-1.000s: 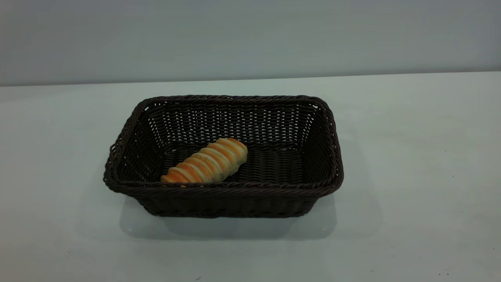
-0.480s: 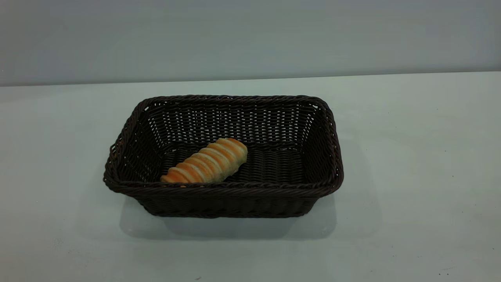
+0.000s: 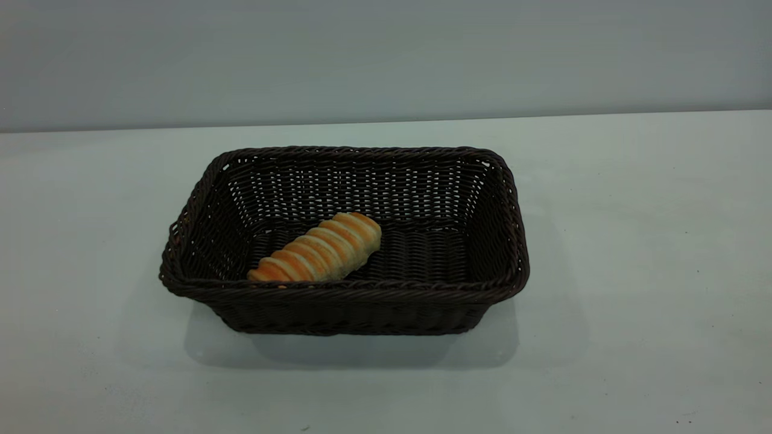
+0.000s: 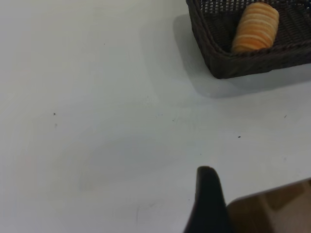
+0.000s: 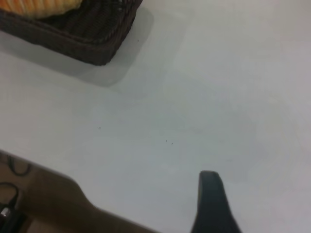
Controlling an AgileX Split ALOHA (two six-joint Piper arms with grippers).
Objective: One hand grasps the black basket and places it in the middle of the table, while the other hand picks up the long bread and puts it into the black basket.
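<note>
The black basket stands in the middle of the white table. The long bread lies inside it on the floor, toward the front left, slanted. Neither arm shows in the exterior view. In the left wrist view only a black tip of my left gripper shows low over bare table, well apart from the basket's corner with the bread in it. In the right wrist view a black tip of my right gripper shows over bare table, well apart from the basket's corner.
A grey wall runs behind the table's far edge. The table's near edge with brown floor beyond it shows in the left wrist view and in the right wrist view, where a few cables lie.
</note>
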